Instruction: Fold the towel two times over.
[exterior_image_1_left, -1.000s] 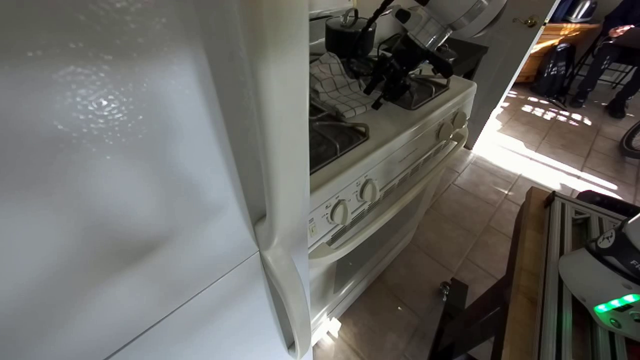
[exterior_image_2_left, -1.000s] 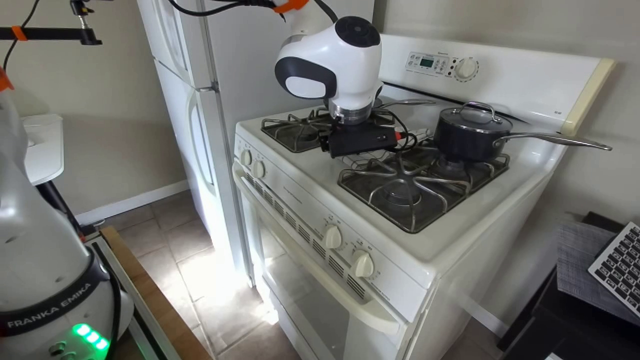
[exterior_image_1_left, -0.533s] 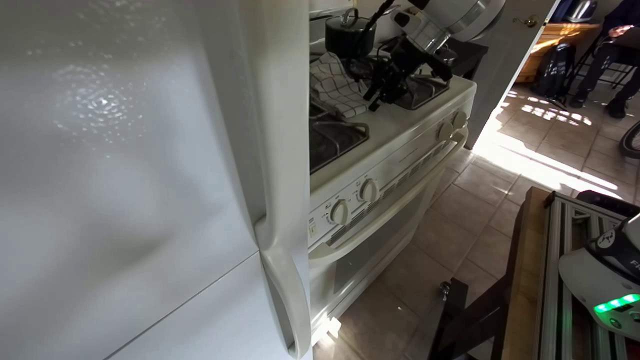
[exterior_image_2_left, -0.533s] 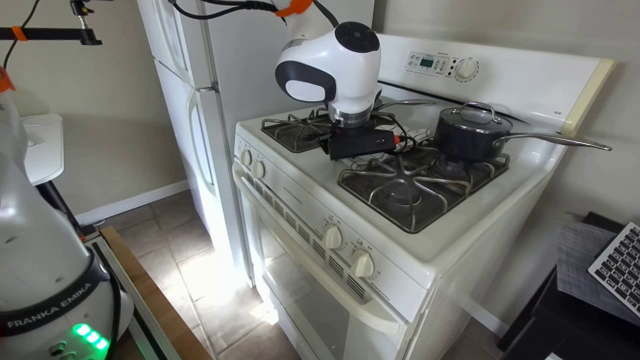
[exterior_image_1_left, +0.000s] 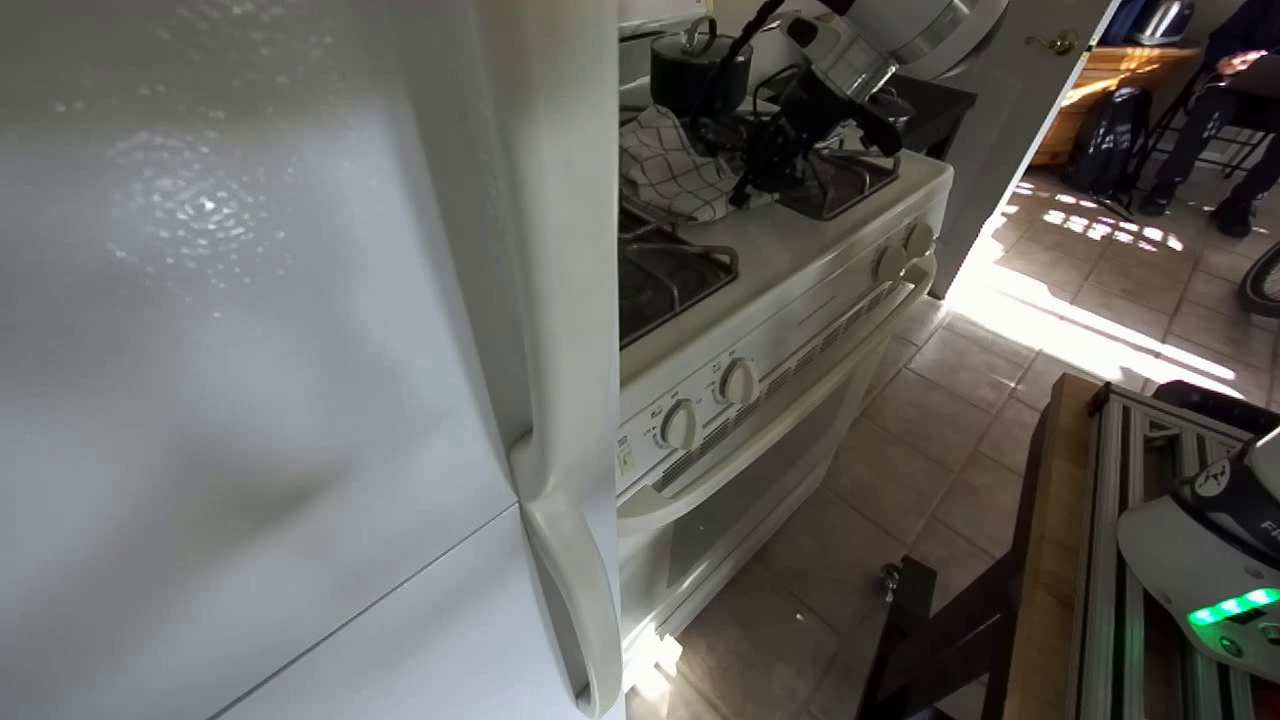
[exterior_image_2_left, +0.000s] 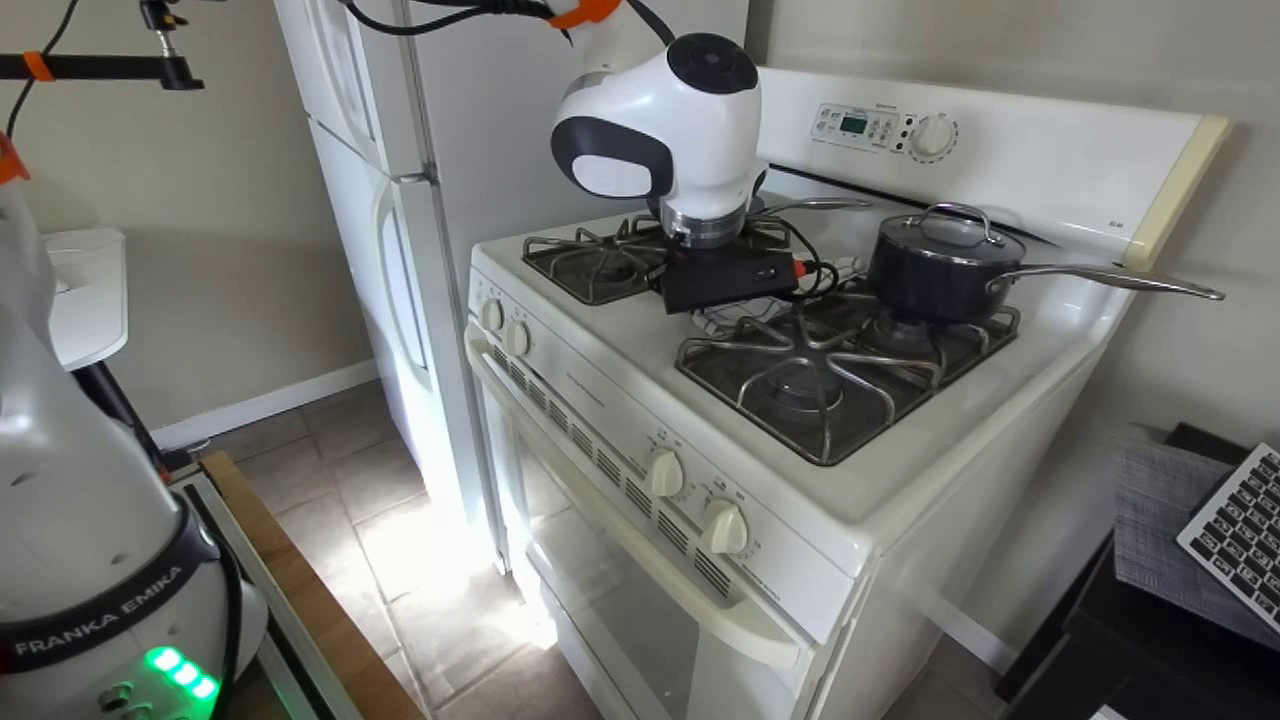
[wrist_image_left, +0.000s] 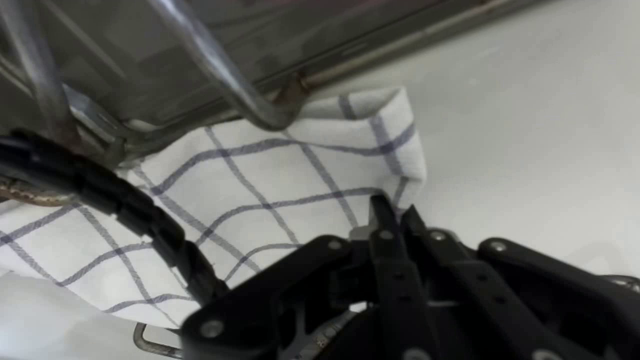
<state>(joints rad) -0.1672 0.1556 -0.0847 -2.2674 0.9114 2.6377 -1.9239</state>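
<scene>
The towel (wrist_image_left: 280, 175), white with dark check lines, lies across the stove between the burner grates. My gripper (wrist_image_left: 397, 212) is shut on its edge, with cloth pinched between the fingertips in the wrist view. Just past the fingers, the towel's corner bends up into a small open loop. An exterior view shows the towel (exterior_image_1_left: 670, 175) rumpled, its far part rising higher, and my dark gripper at its near edge. In an exterior view only a strip of the towel (exterior_image_2_left: 750, 312) shows below the wrist's black housing, which hides the fingers.
A grate bar (wrist_image_left: 220, 65) stands right against the towel's edge. A black lidded pot (exterior_image_2_left: 930, 270) sits on a rear burner, its handle sticking out sideways. Behind my arm shows another pan handle (exterior_image_2_left: 815, 204). The fridge (exterior_image_2_left: 560, 120) stands beside the stove. A black cable (wrist_image_left: 135, 215) hangs over the towel.
My gripper has shut on the towel's edge. The arm dipped, then rose slightly. The towel's near edge has drawn back from the stove's front.
</scene>
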